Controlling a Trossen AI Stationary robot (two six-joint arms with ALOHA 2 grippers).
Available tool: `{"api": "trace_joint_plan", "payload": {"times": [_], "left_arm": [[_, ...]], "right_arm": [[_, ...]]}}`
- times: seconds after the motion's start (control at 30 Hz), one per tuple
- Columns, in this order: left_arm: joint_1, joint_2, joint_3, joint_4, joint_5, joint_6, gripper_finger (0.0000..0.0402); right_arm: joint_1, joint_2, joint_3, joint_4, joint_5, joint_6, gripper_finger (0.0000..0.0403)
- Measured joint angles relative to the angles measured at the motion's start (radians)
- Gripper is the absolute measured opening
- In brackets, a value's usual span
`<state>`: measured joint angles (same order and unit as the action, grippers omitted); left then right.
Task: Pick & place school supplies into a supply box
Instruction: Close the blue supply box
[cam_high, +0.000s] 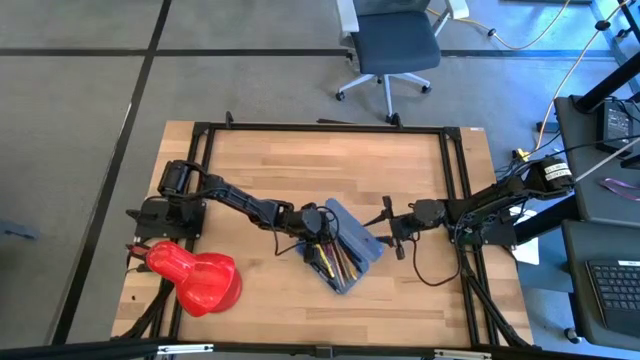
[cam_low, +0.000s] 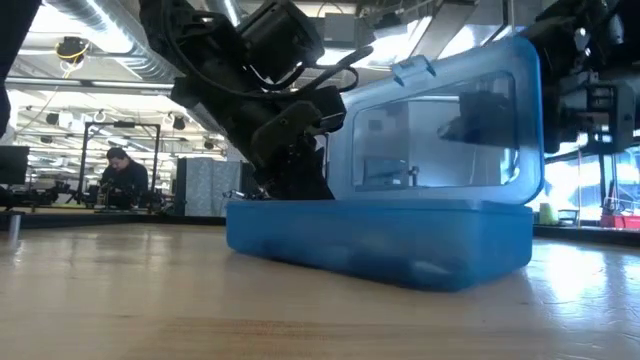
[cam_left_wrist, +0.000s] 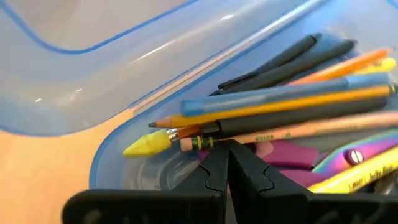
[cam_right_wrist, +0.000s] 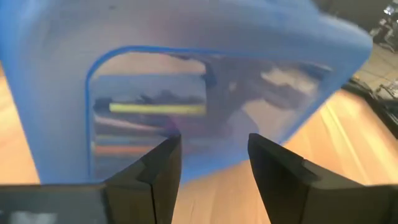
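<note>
The blue translucent supply box (cam_high: 345, 255) lies open at mid-table, with its lid (cam_low: 440, 120) standing upright on the side toward the right edge. In its tray lie the school supplies (cam_left_wrist: 292, 106): yellow, orange, black and blue pens and pencils, a plain wood pencil and purple-handled scissors (cam_left_wrist: 336, 158). My left gripper (cam_left_wrist: 227, 149) is shut and reaches slanting down into the tray from the left. My right gripper (cam_right_wrist: 214, 155) is open, level, just outside the lid's outer face (cam_right_wrist: 186, 56), with nothing between its fingers. My left gripper has its shut fingertips (cam_left_wrist: 217, 162) down in the tray, right beside the plain wood pencil (cam_left_wrist: 273, 135) and above the purple scissors handle. Nothing shows between the fingers. I cannot tell whether they touch the pencil.
A big glossy red blob-shaped object (cam_high: 195, 278) lies at the near left corner beside the left arm's base. An office chair (cam_high: 395, 45) stands beyond the far edge. In the low view a person (cam_low: 120, 175) sits far off in the room. Bare wood lies around the box.
</note>
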<state>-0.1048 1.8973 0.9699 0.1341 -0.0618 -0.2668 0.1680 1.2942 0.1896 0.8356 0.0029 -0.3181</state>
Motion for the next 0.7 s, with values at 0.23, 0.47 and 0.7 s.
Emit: {"api": "trace_joint_plan", "payload": {"times": [0.23,0.47,0.7], "left_arm": [[0.037,0.000,0.000,0.064,-0.010,0.040,0.0002],[0.078,-0.001,0.000,0.136,-0.049,0.095,0.0002],[0.119,-0.002,0.006,0.200,-0.018,0.124,0.0002]], "right_arm": [[0.000,0.000,0.050,-0.013,-0.078,0.005,0.0189],[0.000,0.000,0.059,-0.057,-0.106,0.107,0.0189],[0.027,0.000,0.059,-0.060,-0.110,0.103,0.0189]]}}
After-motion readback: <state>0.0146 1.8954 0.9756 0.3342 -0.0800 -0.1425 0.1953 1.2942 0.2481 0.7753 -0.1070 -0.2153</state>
